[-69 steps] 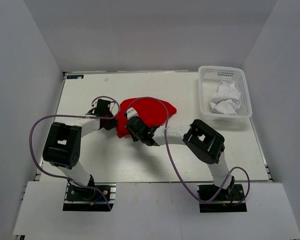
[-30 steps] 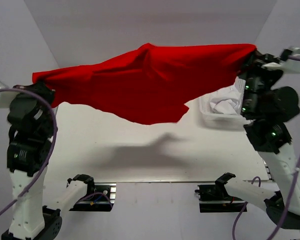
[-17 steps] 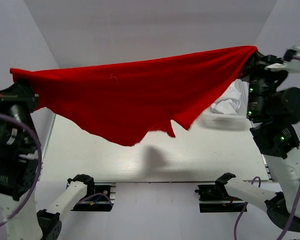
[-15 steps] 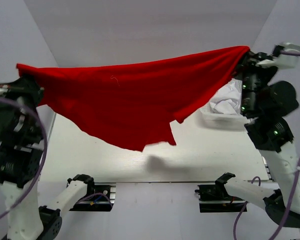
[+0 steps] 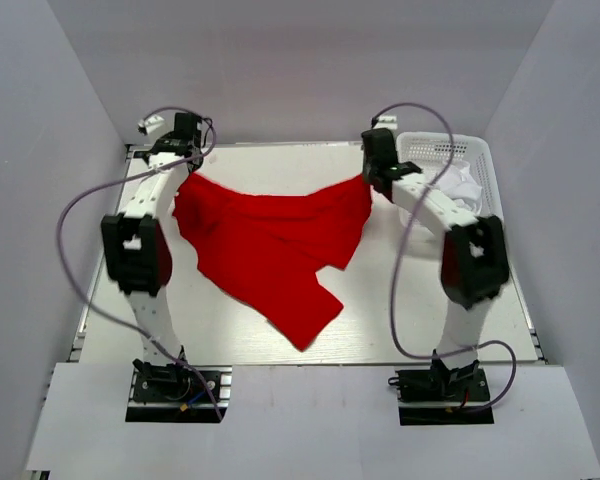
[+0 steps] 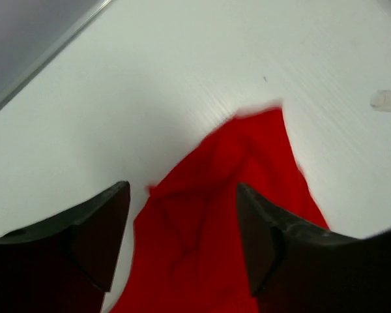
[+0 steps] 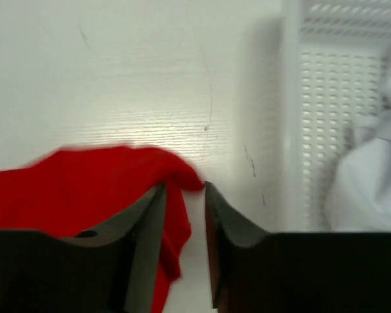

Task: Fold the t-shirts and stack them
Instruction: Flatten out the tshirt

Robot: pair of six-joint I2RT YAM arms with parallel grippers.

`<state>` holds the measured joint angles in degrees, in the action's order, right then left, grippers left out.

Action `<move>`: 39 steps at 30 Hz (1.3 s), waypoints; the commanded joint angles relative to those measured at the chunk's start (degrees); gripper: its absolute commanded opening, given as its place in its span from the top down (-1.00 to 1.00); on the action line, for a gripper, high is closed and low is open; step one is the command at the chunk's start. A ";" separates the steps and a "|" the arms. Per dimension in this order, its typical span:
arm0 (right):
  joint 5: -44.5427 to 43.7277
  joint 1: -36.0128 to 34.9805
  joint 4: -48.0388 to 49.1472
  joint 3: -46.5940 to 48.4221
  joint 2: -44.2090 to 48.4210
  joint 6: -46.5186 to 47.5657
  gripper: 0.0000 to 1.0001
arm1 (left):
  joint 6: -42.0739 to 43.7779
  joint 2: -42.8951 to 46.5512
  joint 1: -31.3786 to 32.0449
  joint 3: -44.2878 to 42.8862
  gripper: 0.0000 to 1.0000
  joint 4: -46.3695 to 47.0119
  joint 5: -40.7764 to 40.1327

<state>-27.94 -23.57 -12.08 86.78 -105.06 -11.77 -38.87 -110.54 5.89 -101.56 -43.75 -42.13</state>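
**Left pincer** (image 6: 182, 190): jaws spread wide. Both dark fingers (image 6: 94, 241) stand apart, and a corner of the red t-shirt (image 6: 228, 195) lies on the white surface (image 6: 150, 78) in the gap and beyond the tips. Neither finger presses on the cloth, so nothing is pinched. Whether a finger brushes the fabric cannot be told.

**Right pincer** (image 7: 184, 188): jaws part-way apart, with a narrow gap. The other top corner of the red t-shirt runs into this gap along the left finger. A strip of bare surface shows between the cloth and the right finger (image 7: 231, 241). The cloth is not clamped.

**Red t-shirt, overhead view:** it lies on the surface between the two outstretched arms. Its upper edge is strung from one pincer to the other near the far side. The body sags toward the near edge in loose, overlapping folds and ends in a point near the middle. It is not folded.

**White t-shirt** (image 5: 462, 186): crumpled inside the white lattice basket (image 5: 435, 147) at the far right corner. The basket is just beside the right pincer and apart from the red t-shirt.
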 commanded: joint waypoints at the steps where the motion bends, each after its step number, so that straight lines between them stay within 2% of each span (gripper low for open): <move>1: 5.45 1.86 -3.99 13.65 -9.86 -2.29 0.23 | -3.40 -12.29 -3.51 -17.27 -0.58 -13.96 2.30; 2: 6.31 2.21 -8.36 16.20 -13.47 -1.42 0.06 | -3.40 -15.64 -4.21 -21.62 -0.70 -16.78 2.31; 3: 6.41 2.22 -9.45 22.40 -15.60 -1.41 0.01 | -3.92 -18.19 -4.22 -27.75 -0.81 -20.55 2.84; 4: 6.41 2.13 -9.98 23.25 -15.79 -1.07 -0.22 | -3.93 -20.05 -4.22 -29.21 -0.94 -21.20 2.84; 5: 6.76 1.95 -9.98 23.52 -15.88 0.24 -0.65 | -3.93 -20.93 -4.22 -29.22 -0.99 -21.20 2.84; 6: 7.28 1.78 -8.33 22.82 -14.58 0.69 -0.81 | -3.23 -19.90 -4.22 -28.27 -0.99 -19.64 3.36; 9: 13.07 1.34 -3.67 15.73 -9.67 0.26 -0.81 | -0.60 -12.18 -4.22 -15.22 -0.99 -8.94 8.01; 14: 18.71 -1.30 1.18 4.19 -3.06 0.52 -0.81 | -0.59 0.74 -2.46 0.28 -0.99 -0.74 15.56; 17: 20.30 -3.67 1.44 0.68 -2.35 -0.44 -0.81 | 1.07 9.62 -1.77 16.32 -0.99 9.61 28.46; 20: 22.14 -6.48 2.31 -2.84 -2.08 -1.24 -0.81 | 1.17 15.51 -0.27 27.24 -0.99 17.09 35.95; 24: 25.30 -9.37 4.26 -5.40 -4.44 -2.38 -0.81 | -1.82 19.04 2.72 38.96 -0.99 22.99 41.77; 26: 25.05 -10.26 3.55 -3.74 -6.73 -3.34 -0.81 | -2.43 19.05 3.78 42.83 -0.99 24.76 41.78; 31: 25.39 -11.50 3.99 -5.21 -10.87 -8.52 -0.81 | -2.18 17.91 4.92 43.63 -0.99 20.63 35.81; 34: 25.05 -12.37 4.95 -9.68 -10.35 -11.16 -0.81 | -2.17 14.66 4.92 40.84 -0.99 16.16 28.53; 39: 23.46 -15.88 6.80 -20.04 -5.35 -15.12 -0.81 | -2.17 9.91 4.39 40.21 -0.99 15.27 25.96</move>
<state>-4.73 -37.06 -4.10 72.47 -112.95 -22.35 -40.80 -99.37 10.70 -60.20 -26.87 -12.14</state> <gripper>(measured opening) 0.904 0.995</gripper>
